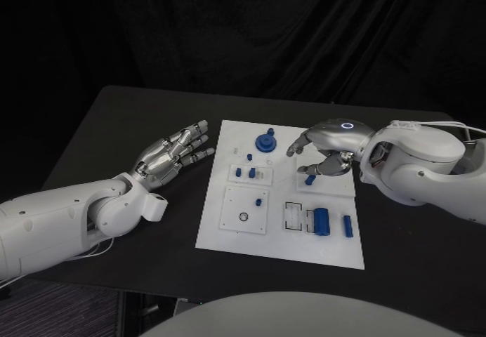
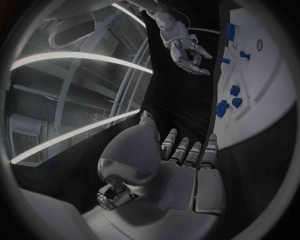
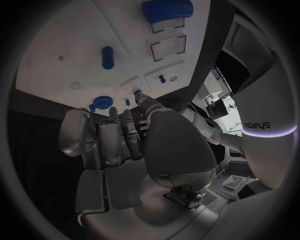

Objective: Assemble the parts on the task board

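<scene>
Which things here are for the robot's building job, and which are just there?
For the job:
task board
blue parts
blue knob
right hand, over the board
left hand, beside the board

Just there:
black table

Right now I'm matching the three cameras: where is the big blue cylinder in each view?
Head view: big blue cylinder on the task board, toward its right edge, beside rectangular slots.
Left wrist view: far across the board from the left hand.
Right wrist view: beyond the right hand, past the slots.
Shared landmark: the task board.
</scene>
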`<state>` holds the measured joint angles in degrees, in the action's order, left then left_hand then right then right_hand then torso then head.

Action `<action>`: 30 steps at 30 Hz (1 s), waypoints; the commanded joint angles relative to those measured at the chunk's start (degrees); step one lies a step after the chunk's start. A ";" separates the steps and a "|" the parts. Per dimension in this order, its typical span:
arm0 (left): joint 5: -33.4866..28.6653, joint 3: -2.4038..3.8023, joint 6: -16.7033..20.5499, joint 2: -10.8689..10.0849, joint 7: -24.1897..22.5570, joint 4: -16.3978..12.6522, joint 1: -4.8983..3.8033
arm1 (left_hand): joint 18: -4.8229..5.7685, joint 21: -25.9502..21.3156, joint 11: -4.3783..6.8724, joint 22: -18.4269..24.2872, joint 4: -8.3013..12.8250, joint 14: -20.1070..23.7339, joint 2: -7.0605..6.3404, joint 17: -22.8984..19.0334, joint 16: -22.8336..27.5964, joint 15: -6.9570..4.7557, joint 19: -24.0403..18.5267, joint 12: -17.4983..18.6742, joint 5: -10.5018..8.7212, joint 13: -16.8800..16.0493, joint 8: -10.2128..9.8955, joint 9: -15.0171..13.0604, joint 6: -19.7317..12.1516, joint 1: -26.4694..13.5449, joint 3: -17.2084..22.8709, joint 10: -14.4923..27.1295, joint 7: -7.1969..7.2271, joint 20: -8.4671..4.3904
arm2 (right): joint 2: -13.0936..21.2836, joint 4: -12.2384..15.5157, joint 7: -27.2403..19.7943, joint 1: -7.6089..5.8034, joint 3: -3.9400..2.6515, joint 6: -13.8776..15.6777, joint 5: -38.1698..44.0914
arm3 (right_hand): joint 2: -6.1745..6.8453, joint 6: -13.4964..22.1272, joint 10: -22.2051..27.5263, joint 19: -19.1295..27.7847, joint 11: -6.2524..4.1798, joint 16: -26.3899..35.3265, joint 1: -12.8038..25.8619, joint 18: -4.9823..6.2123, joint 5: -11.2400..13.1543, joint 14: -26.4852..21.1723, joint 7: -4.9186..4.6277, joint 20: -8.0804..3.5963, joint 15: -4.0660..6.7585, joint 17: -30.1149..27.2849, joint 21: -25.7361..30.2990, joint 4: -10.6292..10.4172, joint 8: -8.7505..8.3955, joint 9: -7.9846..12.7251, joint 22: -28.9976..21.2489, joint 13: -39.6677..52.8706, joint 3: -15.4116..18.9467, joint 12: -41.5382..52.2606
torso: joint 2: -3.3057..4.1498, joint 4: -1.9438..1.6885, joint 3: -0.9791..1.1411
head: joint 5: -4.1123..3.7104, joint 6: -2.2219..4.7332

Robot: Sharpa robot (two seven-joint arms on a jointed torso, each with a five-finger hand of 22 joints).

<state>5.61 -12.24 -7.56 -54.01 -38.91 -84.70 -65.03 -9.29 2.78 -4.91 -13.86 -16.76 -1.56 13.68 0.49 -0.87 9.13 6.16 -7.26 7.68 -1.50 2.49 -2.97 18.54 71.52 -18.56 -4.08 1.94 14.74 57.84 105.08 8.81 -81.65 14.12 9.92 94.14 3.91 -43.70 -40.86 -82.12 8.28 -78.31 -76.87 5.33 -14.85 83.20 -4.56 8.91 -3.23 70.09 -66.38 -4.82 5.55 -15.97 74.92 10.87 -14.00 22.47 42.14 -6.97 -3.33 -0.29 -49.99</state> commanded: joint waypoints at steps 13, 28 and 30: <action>-0.29 0.05 0.05 0.19 -4.12 0.08 0.16 | -0.74 0.02 -0.44 -0.01 0.08 0.40 0.25 -0.08 0.20 -0.20 -0.41 -0.02 0.41 -0.01 -0.14 -0.02 -0.22 -0.33 -0.18 0.02 -0.69 0.03 | 4.52 -1.69 8.50 1.31 0.07 -4.11 -0.86 | 1.37 -0.89 -0.38 0.77 -0.52 1.46 1.29 -0.11 0.83 -0.70 0.79 -0.47 0.59 -3.17 2.01 -1.14 -0.98 1.43 8.22 -1.07 1.47 -0.55 | 0.17 0.00 0.12 | -0.72 -0.01; -0.29 0.05 -0.21 0.31 -3.84 0.28 0.34 | -0.74 0.10 -0.60 -0.19 0.09 0.32 0.47 -0.05 0.15 -0.03 -0.27 -0.05 0.72 -0.01 -0.17 -0.02 -0.23 -0.24 -0.07 0.01 -0.80 0.17 | 4.43 -1.39 6.91 2.80 0.08 -4.77 -0.32 | 1.37 -0.73 -3.69 0.51 -1.04 1.57 0.14 -0.30 0.75 -0.52 0.20 -0.80 0.91 -3.97 1.12 -1.64 -1.64 2.77 8.41 -0.96 1.99 0.90 | 0.09 0.03 0.17 | -1.22 -0.01; -0.29 0.05 -0.27 0.35 -3.81 0.30 0.35 | -0.74 0.11 -0.63 -0.18 0.10 0.30 0.51 -0.05 0.13 0.02 -0.26 -0.07 0.82 -0.02 -0.17 -0.02 -0.25 -0.20 -0.05 0.00 -0.83 0.22 | 4.26 -1.39 6.58 3.00 0.08 -4.86 -0.31 | 1.35 -0.41 -4.07 0.49 -1.09 1.57 -0.35 -0.31 0.62 -0.52 -0.16 -0.83 0.94 -4.03 1.02 -1.31 -1.71 2.95 8.44 -0.96 1.85 0.97 | 0.08 -0.01 0.10 | -1.30 -0.01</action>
<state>5.60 -12.24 -7.48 -53.78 -38.91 -84.31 -64.77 -9.29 2.78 -5.32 -13.97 -16.75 -1.34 13.68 0.49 -0.87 8.90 6.17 -7.26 8.28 -1.50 2.49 -3.03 18.43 71.52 -18.55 -4.08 1.41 14.75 62.14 103.53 15.37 -78.83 14.21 5.98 93.20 5.34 -44.37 -44.54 -81.60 7.27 -76.96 -76.86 5.36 -13.94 82.63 -4.71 8.39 -2.66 66.11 -65.04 -6.42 4.19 -13.07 74.91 9.94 -12.18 23.29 42.24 -6.94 -3.13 -1.51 -49.99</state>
